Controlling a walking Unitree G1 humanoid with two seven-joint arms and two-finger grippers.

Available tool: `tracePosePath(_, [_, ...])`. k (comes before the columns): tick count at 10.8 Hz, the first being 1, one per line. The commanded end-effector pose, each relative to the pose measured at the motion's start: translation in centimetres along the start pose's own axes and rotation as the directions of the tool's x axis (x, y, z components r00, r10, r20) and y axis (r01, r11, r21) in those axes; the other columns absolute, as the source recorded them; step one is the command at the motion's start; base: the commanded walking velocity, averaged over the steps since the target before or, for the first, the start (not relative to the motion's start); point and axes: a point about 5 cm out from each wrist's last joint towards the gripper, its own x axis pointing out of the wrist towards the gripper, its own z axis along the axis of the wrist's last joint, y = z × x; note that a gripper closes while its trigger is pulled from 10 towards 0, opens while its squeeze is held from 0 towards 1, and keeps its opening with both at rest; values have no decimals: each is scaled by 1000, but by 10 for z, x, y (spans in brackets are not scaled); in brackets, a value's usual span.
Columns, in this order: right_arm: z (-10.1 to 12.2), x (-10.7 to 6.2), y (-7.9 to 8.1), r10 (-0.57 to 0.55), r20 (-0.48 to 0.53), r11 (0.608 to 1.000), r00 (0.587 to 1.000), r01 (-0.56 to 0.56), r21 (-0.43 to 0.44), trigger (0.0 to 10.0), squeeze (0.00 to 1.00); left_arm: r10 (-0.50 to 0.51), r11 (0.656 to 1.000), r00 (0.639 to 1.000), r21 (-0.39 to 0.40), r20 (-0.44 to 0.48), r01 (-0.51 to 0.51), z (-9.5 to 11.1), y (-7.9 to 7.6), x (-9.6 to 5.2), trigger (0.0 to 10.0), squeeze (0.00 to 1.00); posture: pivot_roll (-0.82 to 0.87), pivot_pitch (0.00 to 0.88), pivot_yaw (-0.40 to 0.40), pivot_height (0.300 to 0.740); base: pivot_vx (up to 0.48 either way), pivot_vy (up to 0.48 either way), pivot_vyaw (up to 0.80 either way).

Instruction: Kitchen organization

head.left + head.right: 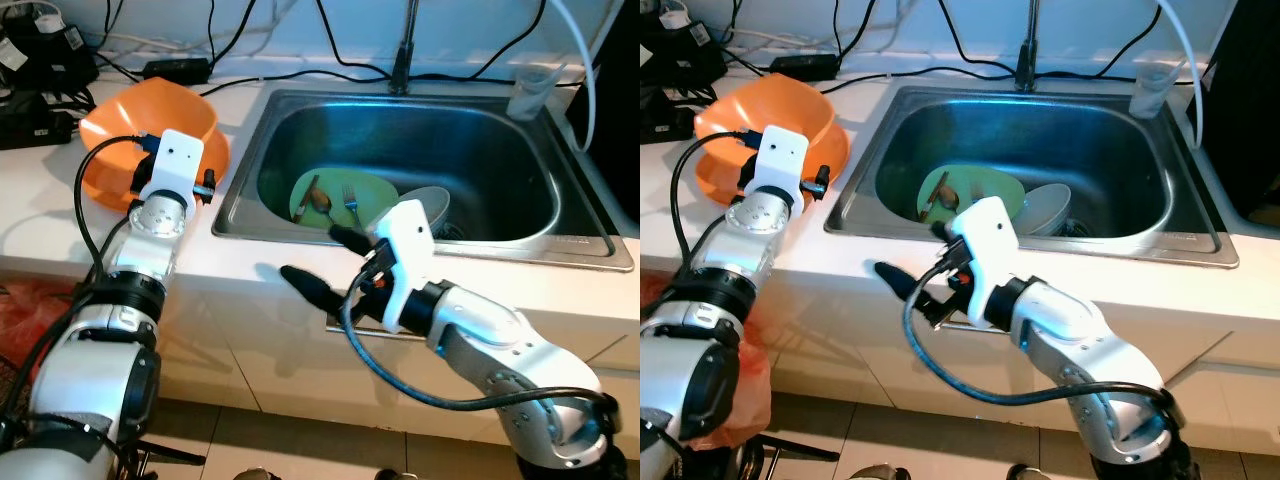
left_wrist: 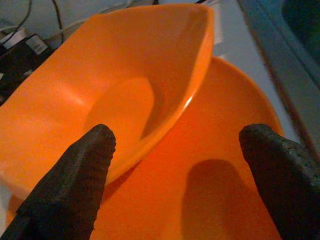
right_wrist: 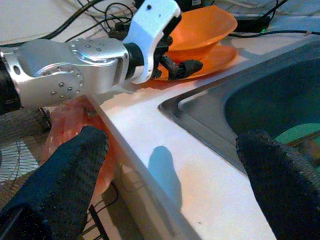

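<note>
An orange bowl (image 1: 160,115) rests tilted on an orange plate (image 2: 210,165) on the white counter left of the sink (image 1: 240,180). My left gripper (image 2: 175,135) is open right at them, one finger by the bowl's side and the other over the plate. In the sink lies a green plate (image 1: 372,192) with a spoon (image 1: 318,200) and a fork (image 1: 350,205) on it, next to a white bowl (image 1: 435,203). My right gripper (image 1: 325,260) hovers open and empty over the sink's front counter edge, pointing left.
A faucet (image 1: 403,60) stands behind the sink, and a clear cup (image 1: 528,92) sits at its back right corner. Black cables and devices (image 1: 40,60) crowd the counter's back left. A reddish bag (image 1: 740,390) hangs below the counter at the left.
</note>
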Motion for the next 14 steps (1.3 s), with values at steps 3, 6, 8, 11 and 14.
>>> tracePosePath(3, [4, 0, 2, -7, 17, 1000, 1000, 7, -3, 10000, 0, -23, 999, 998, 28, -50, 25, -3, 13, 2, 10000, 0, 13, 101, 62, 740, 0, 0, 0])
tracePosePath(6, [7, 2, -3, -23, 24, 1000, 999, 23, -13, 10000, 0, 14, 998, 1000, 67, -19, -12, 8, 28, 4, 10000, 0, 15, 86, 63, 740, 0, 0, 0])
tracePosePath(8, [7, 4, -5, -26, 30, 1000, 999, 26, -15, 10000, 0, 28, 995, 999, 97, -24, -25, 6, 35, 3, 10000, 0, 23, 82, 61, 740, 0, 0, 0])
tracePosePath(11, [9, 7, -4, -18, 43, 1000, 999, 19, -16, 10000, 0, -22, 988, 999, 150, -43, 28, 4, 36, 4, 10000, 0, 29, 75, 61, 740, 0, 0, 0])
tracePosePath(14, [11, 7, -6, -34, 57, 999, 998, 35, -23, 10000, 0, -56, 966, 998, 254, -3, 55, 13, 35, 5, 10000, 0, 16, 62, 74, 740, 0, 0, 0])
